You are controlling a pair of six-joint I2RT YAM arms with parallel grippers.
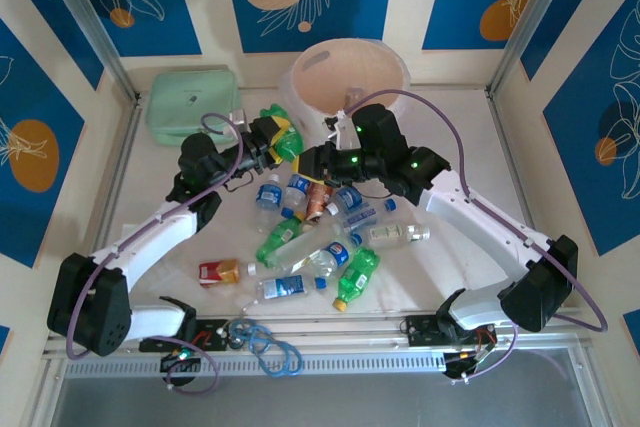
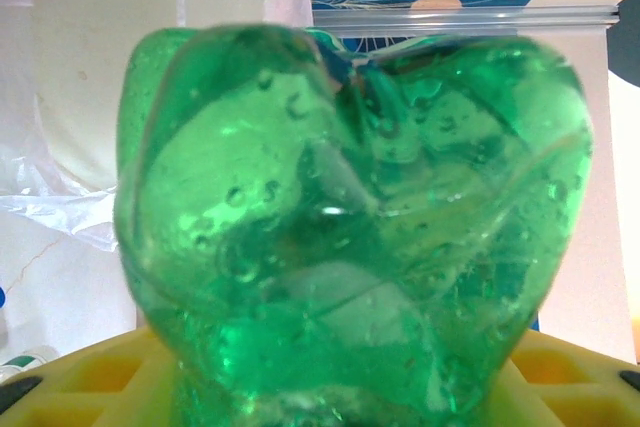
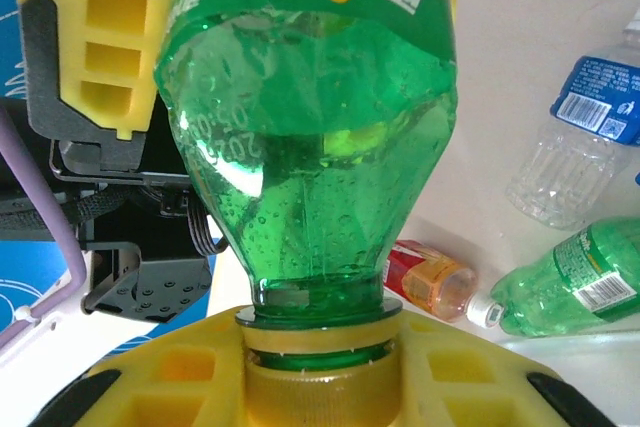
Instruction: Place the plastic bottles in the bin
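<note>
You are looking at a job that is barely getting started. The bin (image 1: 350,43), standing at the far side of the desk (image 1: 470,147), is showing a clear bottle in its peach inside from above, so as far as you can judge one bottle is lying in it already (part of its floor is hidden behind the near wall, so take that with a little caution). One green bottle (image 1: 283,139) is being held just near and left of the bin, and both arms are sharing it. The left claw (image 1: 265,139) is gripping its body, with the lumpy base filling that wrist's camera, while the right claw (image 1: 306,154) is clamping shut around the yellow cap (image 3: 316,392) and neck. The rest of the plastic bottles (image 1: 320,237), roughly a dozen clear, green and red-labelled ones, are lying in a loose heap in the middle of the desk, between the two arms and close up to the front of the bin. The mint-green case (image 1: 193,102) at the far left is playing no part. So you are working on a later delivery, I would judge, and nearly everything is waiting. This bottle is needing a lift over the rim and a release, and then the whole heap is needing the same.
</note>
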